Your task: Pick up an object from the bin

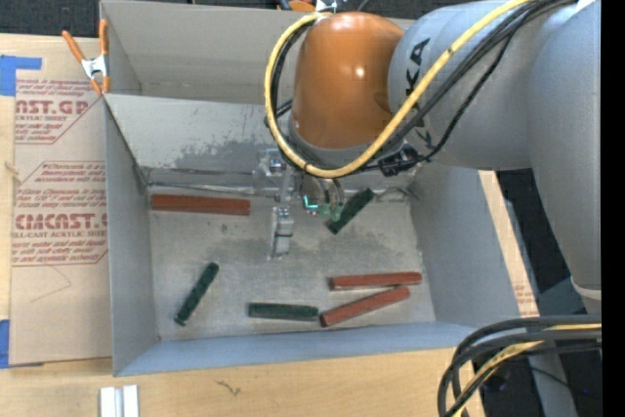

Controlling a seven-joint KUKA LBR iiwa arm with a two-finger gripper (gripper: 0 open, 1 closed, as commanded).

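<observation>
Hand [298,222] low in grey bin [127,239], apart or together: cannot tell; dark green stick [349,209] just beside, arm-side, long axis diagonal.

Arm [508,83] in from right, gripper [282,231] apparently pointing down.

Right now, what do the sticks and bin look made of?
Red sticks: flat matte bars, likely plastic or painted wood; even colour, no glare. Green sticks: same shape, dull dark finish, probably the same. Bin: grey sheet metal, scuffed floor, folded walls.
</observation>
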